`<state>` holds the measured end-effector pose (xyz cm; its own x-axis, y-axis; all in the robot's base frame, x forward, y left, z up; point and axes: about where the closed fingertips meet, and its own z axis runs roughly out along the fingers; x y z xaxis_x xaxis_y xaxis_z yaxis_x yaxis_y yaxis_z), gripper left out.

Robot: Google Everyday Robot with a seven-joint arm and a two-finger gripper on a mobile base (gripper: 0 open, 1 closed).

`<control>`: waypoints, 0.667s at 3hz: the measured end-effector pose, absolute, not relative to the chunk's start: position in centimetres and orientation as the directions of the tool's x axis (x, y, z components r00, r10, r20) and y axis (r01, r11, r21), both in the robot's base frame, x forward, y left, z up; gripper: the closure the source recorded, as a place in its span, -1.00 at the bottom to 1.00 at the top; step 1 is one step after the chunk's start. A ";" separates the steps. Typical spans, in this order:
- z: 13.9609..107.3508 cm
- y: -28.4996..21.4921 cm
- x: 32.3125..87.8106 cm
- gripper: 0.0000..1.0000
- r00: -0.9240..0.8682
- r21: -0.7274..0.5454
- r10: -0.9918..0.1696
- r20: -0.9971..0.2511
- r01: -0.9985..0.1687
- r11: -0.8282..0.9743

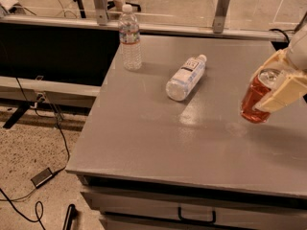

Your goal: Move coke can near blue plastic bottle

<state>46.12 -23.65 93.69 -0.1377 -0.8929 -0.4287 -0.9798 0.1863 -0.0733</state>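
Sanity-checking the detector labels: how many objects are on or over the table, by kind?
Plastic bottles: 2 (tall ribbed bottle upright at the back; blue plastic bottle lying on its side on the table)
Cans: 1 (coke can, tilted, gripped by the gripper at the right side)
Total: 3
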 end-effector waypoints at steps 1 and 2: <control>95.1 -20.6 48.1 1.00 -0.084 -0.092 -0.880 -0.468 -0.985 0.143; 95.3 -18.1 50.1 1.00 -0.053 -0.099 -0.873 -0.485 -0.989 0.115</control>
<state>50.09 -18.07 95.35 -0.0529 -0.8731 -0.4846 -0.9885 0.1146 -0.0985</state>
